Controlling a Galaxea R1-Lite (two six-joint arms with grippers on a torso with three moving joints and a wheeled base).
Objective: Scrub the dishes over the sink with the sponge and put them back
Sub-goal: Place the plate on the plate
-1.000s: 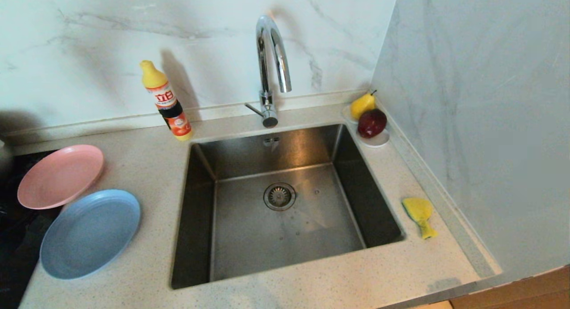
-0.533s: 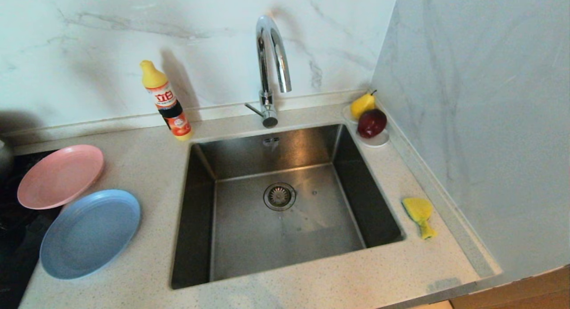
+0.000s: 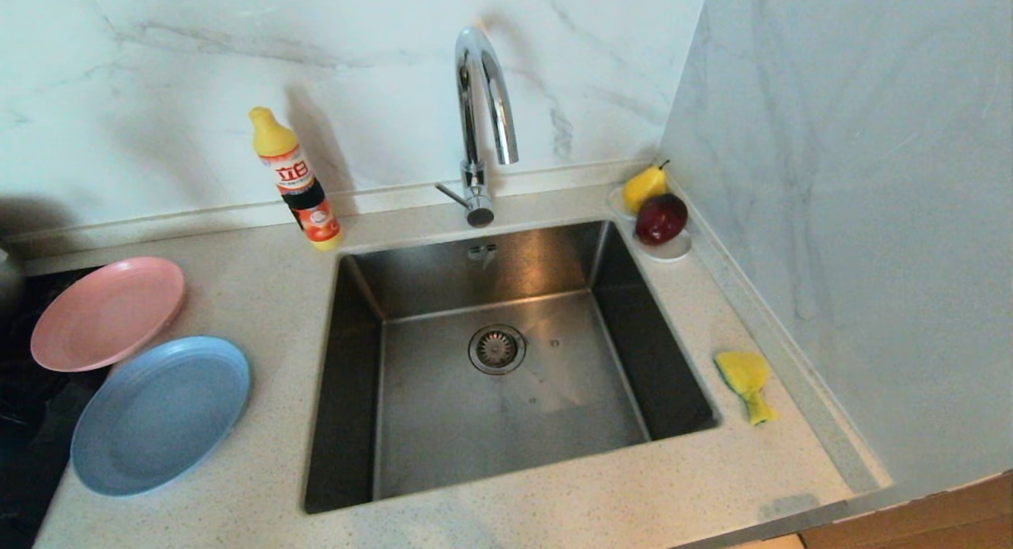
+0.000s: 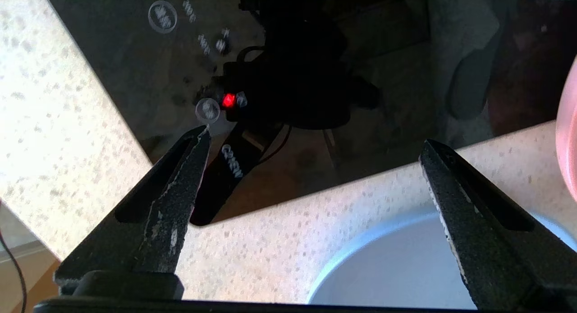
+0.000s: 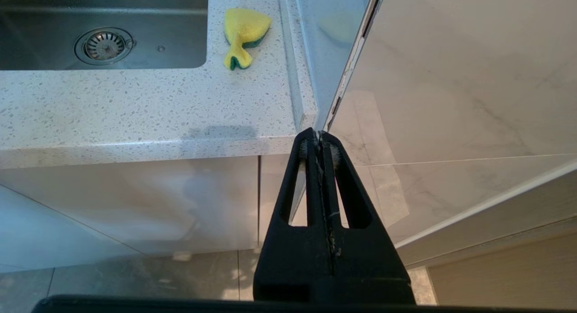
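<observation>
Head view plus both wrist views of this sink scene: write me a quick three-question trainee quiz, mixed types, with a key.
1. True or false: the sponge lies inside the sink.
2. Which dish lies nearer the robot? A) pink plate B) light-blue plate
3. Fill in: the left hand is ___, the right hand is ___.

Key:
1. False; it lies on the counter to the right of the basin.
2. B.
3. Open, poised above the counter by the blue plate's rim; shut, parked above the counter edge.
</observation>
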